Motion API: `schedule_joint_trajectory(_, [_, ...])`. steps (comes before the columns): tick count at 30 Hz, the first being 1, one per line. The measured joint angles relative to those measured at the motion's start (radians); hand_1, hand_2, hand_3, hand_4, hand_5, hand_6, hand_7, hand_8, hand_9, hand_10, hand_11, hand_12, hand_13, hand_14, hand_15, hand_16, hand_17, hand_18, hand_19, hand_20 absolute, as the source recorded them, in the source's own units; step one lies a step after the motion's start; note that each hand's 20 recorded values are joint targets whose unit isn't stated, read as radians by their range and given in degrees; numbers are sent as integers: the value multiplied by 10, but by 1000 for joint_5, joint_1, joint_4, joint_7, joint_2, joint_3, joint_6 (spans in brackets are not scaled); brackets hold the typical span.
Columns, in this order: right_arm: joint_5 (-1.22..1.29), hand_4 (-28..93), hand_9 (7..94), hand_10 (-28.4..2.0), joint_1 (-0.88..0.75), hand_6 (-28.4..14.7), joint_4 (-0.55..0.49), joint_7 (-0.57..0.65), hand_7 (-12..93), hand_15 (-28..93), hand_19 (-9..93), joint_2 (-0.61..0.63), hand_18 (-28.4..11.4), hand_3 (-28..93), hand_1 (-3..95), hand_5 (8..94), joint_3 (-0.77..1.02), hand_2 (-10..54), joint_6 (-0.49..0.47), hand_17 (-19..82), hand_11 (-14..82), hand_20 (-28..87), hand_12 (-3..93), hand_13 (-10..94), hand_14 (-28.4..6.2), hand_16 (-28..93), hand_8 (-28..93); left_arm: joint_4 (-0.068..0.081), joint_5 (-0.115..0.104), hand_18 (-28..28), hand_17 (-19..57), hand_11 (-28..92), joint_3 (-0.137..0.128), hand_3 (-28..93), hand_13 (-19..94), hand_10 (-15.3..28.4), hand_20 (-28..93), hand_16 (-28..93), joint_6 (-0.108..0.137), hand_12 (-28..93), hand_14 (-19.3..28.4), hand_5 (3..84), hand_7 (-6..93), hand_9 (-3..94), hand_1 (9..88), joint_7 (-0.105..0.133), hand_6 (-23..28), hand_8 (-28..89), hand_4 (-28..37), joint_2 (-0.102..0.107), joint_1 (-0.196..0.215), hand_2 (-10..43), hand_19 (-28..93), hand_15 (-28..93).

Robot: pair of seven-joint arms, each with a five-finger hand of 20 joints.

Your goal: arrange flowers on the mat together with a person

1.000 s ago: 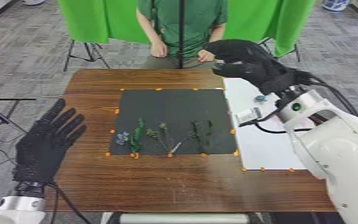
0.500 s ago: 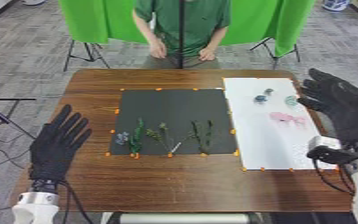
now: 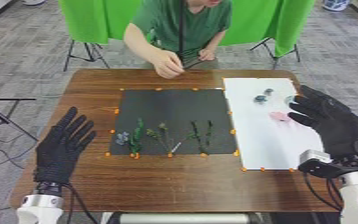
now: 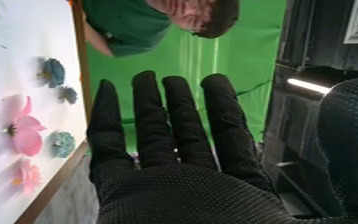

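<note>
My right hand point(image 3: 334, 125) is over the right part of the white board point(image 3: 262, 135), its fingers straight and holding nothing. In the right wrist view the same hand point(image 4: 184, 190) has its fingers extended, with pink flowers point(image 4: 26, 132) and blue-green flowers point(image 4: 53, 72) lying on the board beyond. My left hand point(image 3: 60, 150) is open at the table's left side, beside the dark mat point(image 3: 171, 107). Green stems point(image 3: 137, 136) and a small bluish flower point(image 3: 122, 138) lie along the mat's near half. A person's hand point(image 3: 167, 65) is above the far table edge, beyond the mat.
Orange markers point(image 3: 159, 89) line the edges of mat and board. The brown table point(image 3: 175, 185) extends in front of the mat. The person sits at the far side, before a green backdrop point(image 3: 278, 25).
My right hand has swung back from the board's far end to its right side, lately shifting slightly inward. The person's hand has come forward to the table. My left hand has moved slightly.
</note>
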Motion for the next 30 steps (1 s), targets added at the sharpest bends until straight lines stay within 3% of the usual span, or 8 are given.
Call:
schedule_joint_trajectory(7, [-7, -249, 377, -154, 8, -49, 11, 1, 148, 170, 431, -29, -225, 825, 136, 393, 7, 15, -45, 56, 101, 270, 225, 316, -133, 289, -95, 1, -4, 212, -92, 158, 4, 705, 223, 113, 77, 29, 12, 153, 130, 306, 154, 254, 252, -3, 20, -88, -276, 0, 0, -13, 415, 183])
schedule_joint_trajectory(30, [-28, -246, 383, -155, -10, -48, 11, 12, 153, 192, 438, -127, -225, 834, 144, 396, 104, 27, -184, 58, 108, 271, 223, 325, -136, 270, -97, 12, -7, 212, -92, 158, 12, 707, 222, 113, 77, 26, 12, 151, 131, 306, 155, 254, 250, -26, 20, -88, -278, 10, -15, -9, 418, 181])
